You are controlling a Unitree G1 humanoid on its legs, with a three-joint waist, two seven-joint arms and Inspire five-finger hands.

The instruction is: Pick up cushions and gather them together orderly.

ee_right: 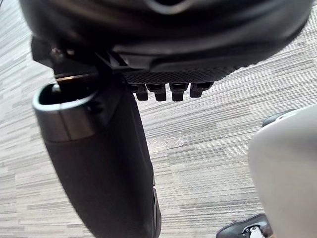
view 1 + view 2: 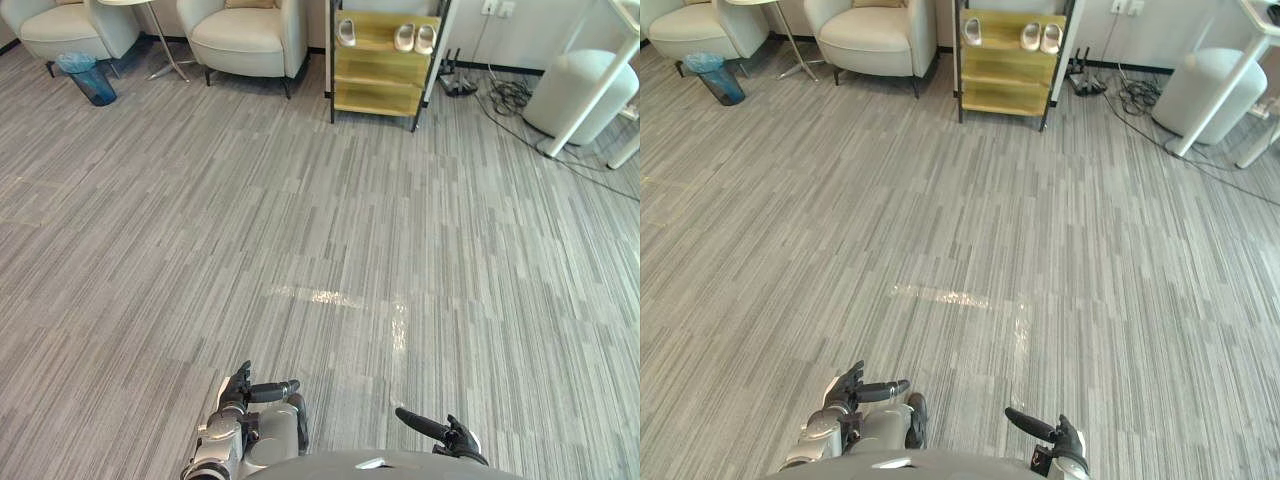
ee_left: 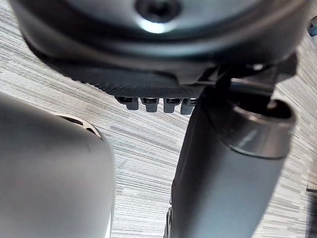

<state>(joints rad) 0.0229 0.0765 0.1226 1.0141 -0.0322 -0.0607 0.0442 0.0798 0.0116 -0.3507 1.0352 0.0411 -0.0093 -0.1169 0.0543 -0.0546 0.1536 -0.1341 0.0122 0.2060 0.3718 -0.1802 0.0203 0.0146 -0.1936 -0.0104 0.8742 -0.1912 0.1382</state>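
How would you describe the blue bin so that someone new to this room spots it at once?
At the far wall, left of the wooden shoe shelf, stand two pale armchairs. The bin sits on the floor before the left armchair, by a side table with thin legs. It is the only blue thing there, see-through, with a bag over its rim.

Robot body: silver-grey metal and matt black.
The left arm point(image 2: 212, 440) is a rounded silver-grey forearm with black joints at the wrist. The left robot hand point(image 2: 243, 392) and right robot hand point(image 2: 455, 438) are matt black with slim fingers. Seen from close, the palm point(image 3: 143, 82) carries a finely dotted black pad edged by a row of squared fingertips point(image 3: 150, 103). The thumb point(image 1: 99, 163) is a thick, smooth dark cylinder with a paler grey band round one end.
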